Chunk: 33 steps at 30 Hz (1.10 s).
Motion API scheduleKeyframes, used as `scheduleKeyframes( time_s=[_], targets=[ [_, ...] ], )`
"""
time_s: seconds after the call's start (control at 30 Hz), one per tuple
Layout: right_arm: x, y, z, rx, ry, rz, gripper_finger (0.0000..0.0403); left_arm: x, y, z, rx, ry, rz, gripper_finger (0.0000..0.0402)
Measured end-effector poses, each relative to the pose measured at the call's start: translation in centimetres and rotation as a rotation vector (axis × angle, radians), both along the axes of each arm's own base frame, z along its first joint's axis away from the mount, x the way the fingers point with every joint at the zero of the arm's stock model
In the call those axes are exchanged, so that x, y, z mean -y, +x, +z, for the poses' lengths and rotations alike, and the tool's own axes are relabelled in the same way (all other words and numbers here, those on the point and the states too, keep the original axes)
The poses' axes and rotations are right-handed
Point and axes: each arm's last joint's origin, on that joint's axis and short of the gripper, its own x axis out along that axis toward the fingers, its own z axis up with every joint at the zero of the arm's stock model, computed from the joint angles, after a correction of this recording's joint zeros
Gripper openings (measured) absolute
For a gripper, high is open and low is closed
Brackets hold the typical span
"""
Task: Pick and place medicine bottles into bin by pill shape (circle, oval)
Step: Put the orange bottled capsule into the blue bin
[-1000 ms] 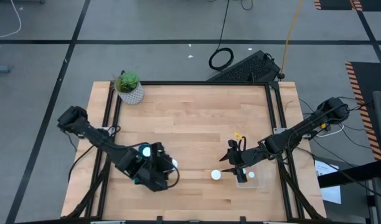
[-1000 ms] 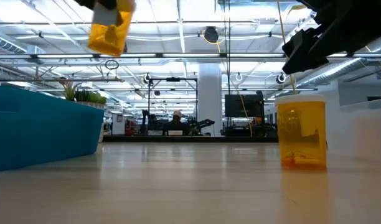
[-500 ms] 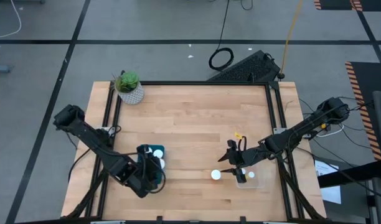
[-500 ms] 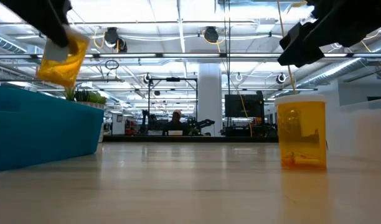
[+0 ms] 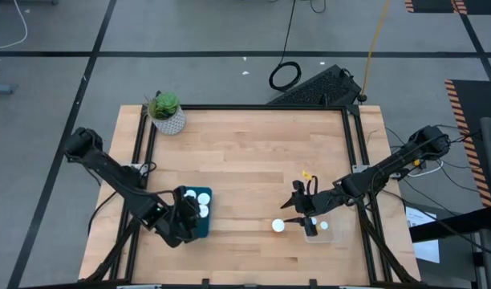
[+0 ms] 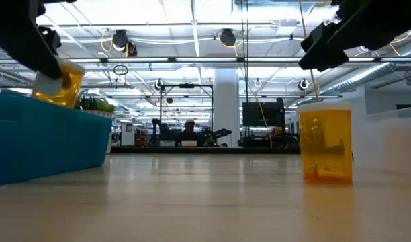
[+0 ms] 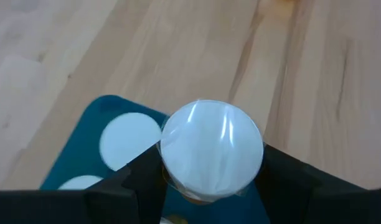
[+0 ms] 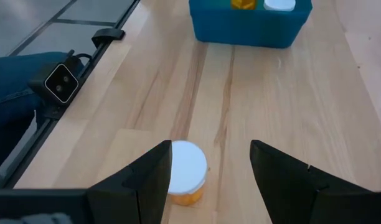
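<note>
My left gripper (image 5: 184, 225) is shut on an orange medicine bottle (image 6: 63, 83) with a white cap (image 7: 212, 149). It holds the bottle over the blue bin (image 5: 200, 215), near the table's front left. Three white-capped bottles (image 5: 199, 201) stand in that bin. My right gripper (image 5: 288, 213) is open and hovers above a lone bottle (image 5: 278, 226) that stands on its base on the wood (image 8: 186, 174). A clear bin (image 5: 322, 228) to that bottle's right holds two white caps. My left gripper pinches the bottle's orange body just under the cap (image 7: 189, 194) between its two fingers (image 7: 141, 180), one on each side. The cap faces back toward the wrist. The bottle is tilted and hangs clear above the blue bin's rim (image 6: 51, 107).
A green plant in a white pot (image 5: 166, 112) stands at the table's far left corner. Bare wood lies between the two bins (image 5: 245, 177). A black frame rail runs along the table's edges (image 5: 350, 160). The room shows beyond the table in the low view.
My left gripper has carried the bottle toward the table's left edge and downward, from high above the wood to just over the blue bin. The bottle has tipped further over along the way. The right arm has kept still.
</note>
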Motion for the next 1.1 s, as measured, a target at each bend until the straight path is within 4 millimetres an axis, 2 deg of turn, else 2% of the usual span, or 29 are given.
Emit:
scheduleKeyframes(
  time_s=[0.33, 0.63, 1.1],
  targets=[
    [0.0, 0.0, 0.0, 0.006, -0.025, 0.012, 0.0212, -0.3, -0.5, -2.7, 0.032, -0.048, -0.005, 0.0212],
    [0.0, 0.0, 0.0, 0.006, -0.026, 0.012, 0.0212, -0.6, -1.0, -3.8, 0.008, -0.048, -0.025, 0.0212],
    [0.0, 0.0, 0.0, 0.007, -0.025, 0.012, 0.0212, -1.1, -1.5, -4.7, -0.019, -0.019, -0.031, 0.0267]
  ],
)
